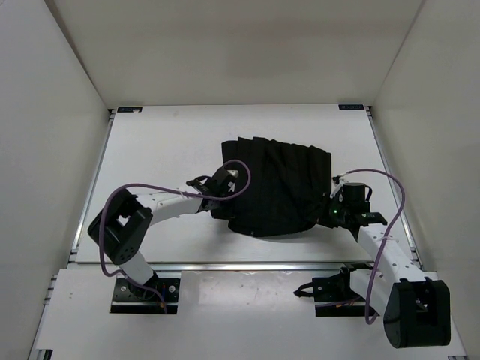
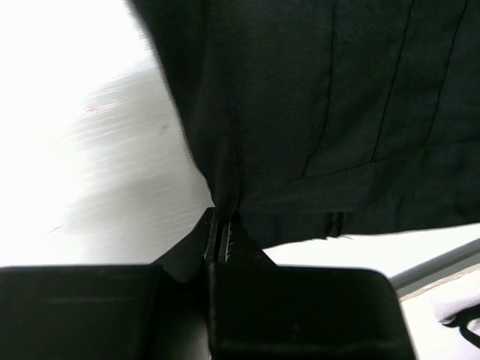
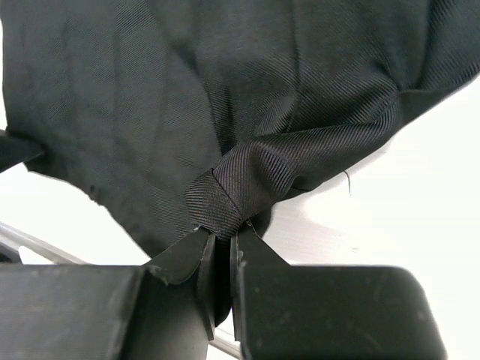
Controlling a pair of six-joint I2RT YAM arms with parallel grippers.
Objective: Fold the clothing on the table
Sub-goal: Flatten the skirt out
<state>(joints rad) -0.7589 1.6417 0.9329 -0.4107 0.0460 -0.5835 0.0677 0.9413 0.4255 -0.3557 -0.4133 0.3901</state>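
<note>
The clothing, a black pleated skirt, lies bunched in the middle of the white table. My left gripper is at its left edge, shut on a thin fold of the cloth, which runs up from between the jaws. At the skirt's right edge, my right gripper is shut on a gathered wad of the ribbed fabric. Its fingertips pinch that wad just above the table surface.
White walls close in the table on the left, back and right. An aluminium rail runs along the near edge, by the two arm bases. Purple cables loop over both arms.
</note>
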